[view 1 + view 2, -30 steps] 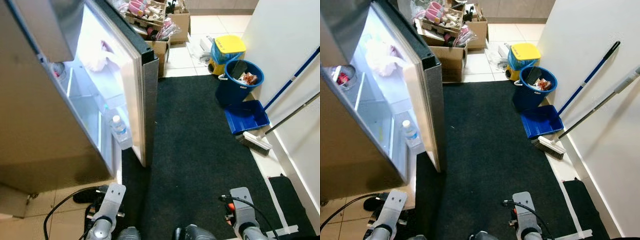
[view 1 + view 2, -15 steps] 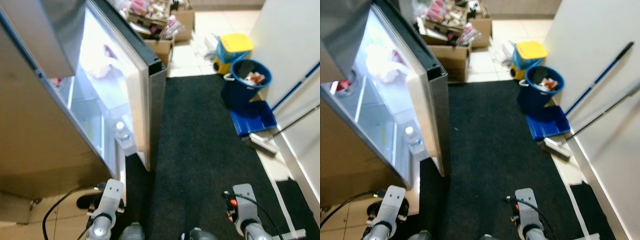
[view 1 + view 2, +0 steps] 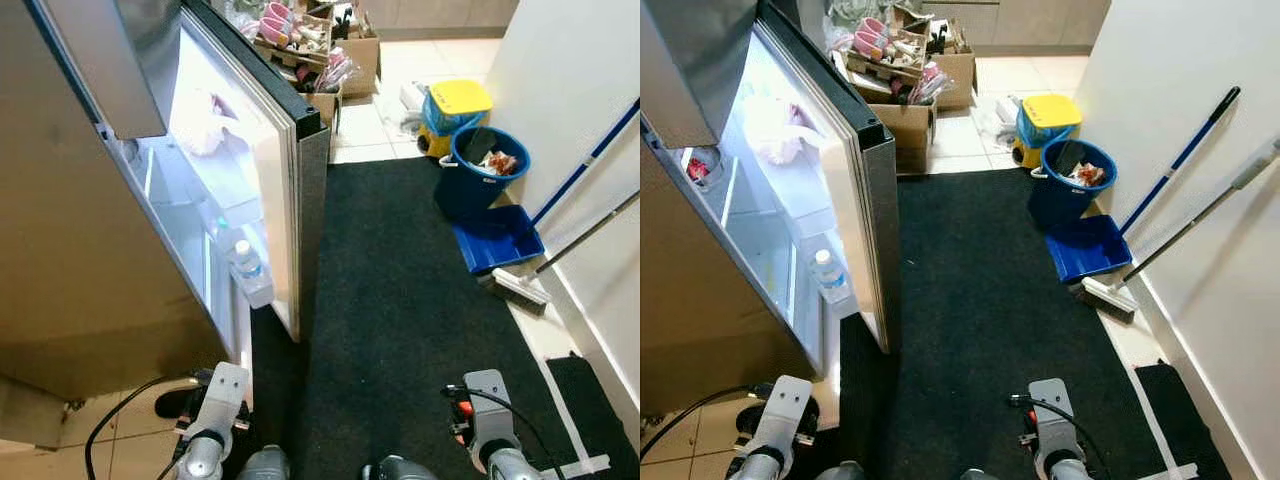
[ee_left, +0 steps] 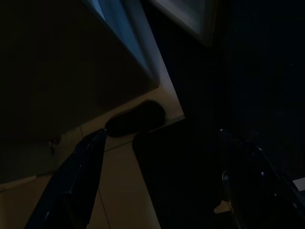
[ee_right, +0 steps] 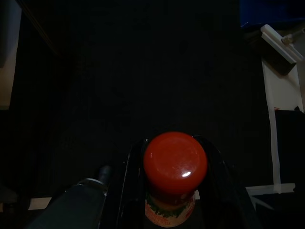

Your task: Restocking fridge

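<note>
The fridge (image 3: 90, 230) stands at the left with its door (image 3: 275, 170) swung open. A clear water bottle (image 3: 246, 265) sits in the door's lower shelf, and a white bag (image 3: 205, 125) lies higher up inside. Both arms hang low near my body. In the right wrist view my right gripper (image 5: 175, 157) is shut on a bottle with a red cap (image 5: 175, 164), held above the black mat. The left wrist view is dark. My left gripper (image 4: 162, 133) is open there with nothing between its fingers (image 4: 71, 181), near the fridge's foot.
A black mat (image 3: 410, 300) runs ahead between the fridge and the white wall on the right. By that wall stand a blue bucket (image 3: 487, 165), a yellow-lidded tub (image 3: 458, 100), a blue dustpan (image 3: 495, 235) and a broom head (image 3: 515, 287). Full cardboard boxes (image 3: 335, 60) lie beyond the door.
The whole picture has swayed with the camera. The fridge door, the bottle in it and both hanging arms stand as before.
</note>
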`<state>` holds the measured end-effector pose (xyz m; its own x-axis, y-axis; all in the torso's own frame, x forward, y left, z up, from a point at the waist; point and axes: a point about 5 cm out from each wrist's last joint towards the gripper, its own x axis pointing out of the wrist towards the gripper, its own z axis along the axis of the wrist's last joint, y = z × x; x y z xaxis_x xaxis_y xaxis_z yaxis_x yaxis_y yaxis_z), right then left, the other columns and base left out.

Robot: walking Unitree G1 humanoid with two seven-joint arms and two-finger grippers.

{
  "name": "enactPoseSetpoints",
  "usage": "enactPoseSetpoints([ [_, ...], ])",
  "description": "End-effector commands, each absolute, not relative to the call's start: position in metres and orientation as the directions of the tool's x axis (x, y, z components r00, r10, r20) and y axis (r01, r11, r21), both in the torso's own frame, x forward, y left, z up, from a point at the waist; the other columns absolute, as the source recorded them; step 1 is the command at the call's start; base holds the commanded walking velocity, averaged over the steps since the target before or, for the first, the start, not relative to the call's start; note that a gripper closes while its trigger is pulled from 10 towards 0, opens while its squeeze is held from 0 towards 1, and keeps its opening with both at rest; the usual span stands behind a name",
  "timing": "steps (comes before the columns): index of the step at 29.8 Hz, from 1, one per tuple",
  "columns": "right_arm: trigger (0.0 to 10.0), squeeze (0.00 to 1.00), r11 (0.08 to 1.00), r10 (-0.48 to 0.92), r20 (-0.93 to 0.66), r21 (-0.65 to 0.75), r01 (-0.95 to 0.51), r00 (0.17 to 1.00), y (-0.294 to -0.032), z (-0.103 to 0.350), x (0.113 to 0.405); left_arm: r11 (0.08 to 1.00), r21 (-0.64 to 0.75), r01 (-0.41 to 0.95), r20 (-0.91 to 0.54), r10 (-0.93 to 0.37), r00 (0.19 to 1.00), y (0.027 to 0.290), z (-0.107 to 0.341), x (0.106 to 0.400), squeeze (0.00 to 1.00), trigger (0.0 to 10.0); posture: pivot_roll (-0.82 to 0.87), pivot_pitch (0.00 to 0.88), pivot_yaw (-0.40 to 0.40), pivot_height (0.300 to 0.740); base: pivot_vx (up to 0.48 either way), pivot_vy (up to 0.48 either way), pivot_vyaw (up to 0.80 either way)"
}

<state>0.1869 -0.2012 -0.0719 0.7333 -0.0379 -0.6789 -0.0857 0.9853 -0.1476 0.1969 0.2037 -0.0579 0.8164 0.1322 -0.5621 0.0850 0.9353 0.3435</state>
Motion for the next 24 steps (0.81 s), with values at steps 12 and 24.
enactPoseSetpoints([
  [12,10.0,0.0,0.985,-0.049,-0.7,-0.151,-0.08,0.713,-0.2035,-0.076,0.1791,0.934,0.344,0.102,-0.572,0.122,0.811,0.2014,-0.0615,0.1919,0.0,10.0,-0.01,0.16,-0.082,0.74,0.468,0.0,0.0],
  [24,10.0,0.0,0.985,-0.05,-0.7,-0.153,-0.081,0.713,-0.2043,-0.0757,0.1794,0.937,0.339,0.082,-0.571,0.136,0.809,0.2024,-0.0616,0.1918,0.0,10.0,0.0,0.156,-0.082,0.74,0.205,0.0,0.0],
])
